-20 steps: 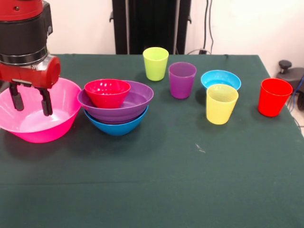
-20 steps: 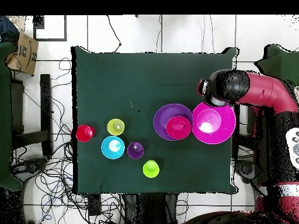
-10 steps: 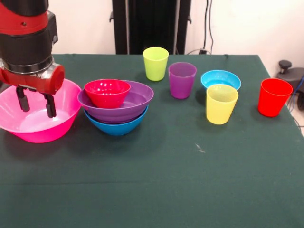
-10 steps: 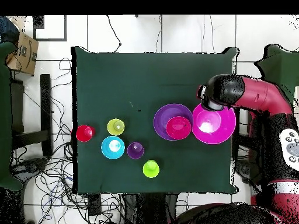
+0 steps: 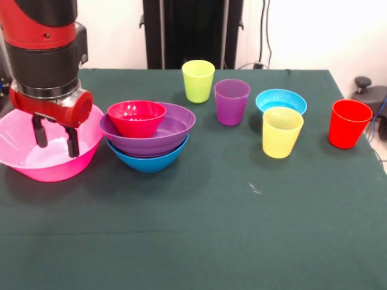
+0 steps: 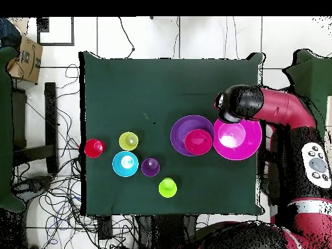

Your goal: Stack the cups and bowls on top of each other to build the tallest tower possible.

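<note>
Claw (image 5: pixel 56 131): fingers spread, empty, over pink bowl (image 5: pixel 36 166) rim | Tower (image 5: pixel 148 136): red bowl in purple in blue, just beside | Risk: we judge a thin-rim pinch may slip, tipping pink bowl against tower.

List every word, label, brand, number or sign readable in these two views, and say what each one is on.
No text can be read in either view.
Cardboard box at the overhead view's left edge: a dark printed mark, too small to read.
Grey panel on the robot arm, overhead view: small dark buttons or marks, not legible.
The cups, the bowls and the green tablecloth: no lettering or labels visible.
</note>
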